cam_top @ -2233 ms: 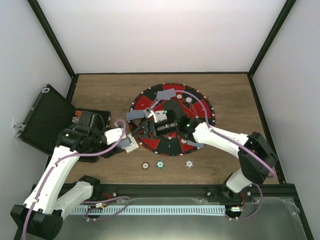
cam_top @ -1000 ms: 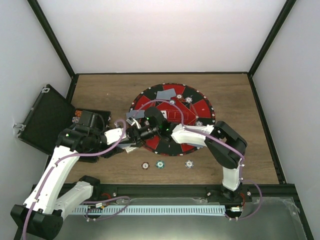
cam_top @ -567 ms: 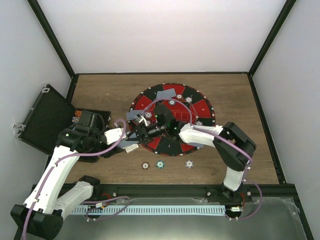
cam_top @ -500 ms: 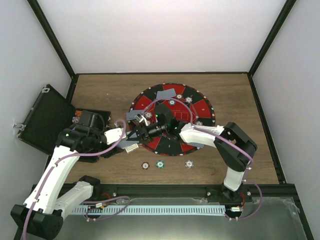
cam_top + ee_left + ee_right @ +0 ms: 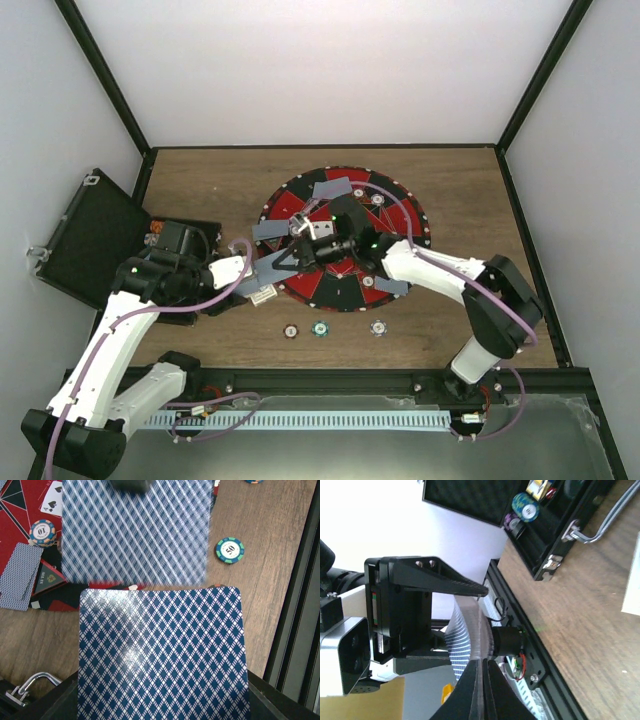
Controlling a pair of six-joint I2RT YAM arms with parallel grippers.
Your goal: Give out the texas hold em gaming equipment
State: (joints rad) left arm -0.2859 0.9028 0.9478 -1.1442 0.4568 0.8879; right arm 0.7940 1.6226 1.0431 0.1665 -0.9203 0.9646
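Note:
My left gripper (image 5: pixel 256 290) is shut on a deck of playing cards (image 5: pixel 162 655) with blue-checked backs, held over the table left of the round red-and-black mat (image 5: pixel 345 285). My right gripper (image 5: pixel 484 662) is shut on one card (image 5: pixel 465 635), which bows between its fingers. In the left wrist view that card (image 5: pixel 135 530) hangs blurred just beyond the deck. From above, it (image 5: pixel 268 267) sits between the two grippers at the mat's left edge. Cards (image 5: pixel 333 187) and chips (image 5: pixel 378 200) lie on the mat.
Three chips (image 5: pixel 319 327) lie in a row on the wood in front of the mat; one is a green 50 chip (image 5: pixel 230 550). The open black case (image 5: pixel 85 235) with more chips (image 5: pixel 525 506) stands at the left. A black rail runs along the near edge.
My right gripper has shut on the deck's top card and drawn it off toward the mat, its arm swinging back to the right. The left arm and deck stayed still.

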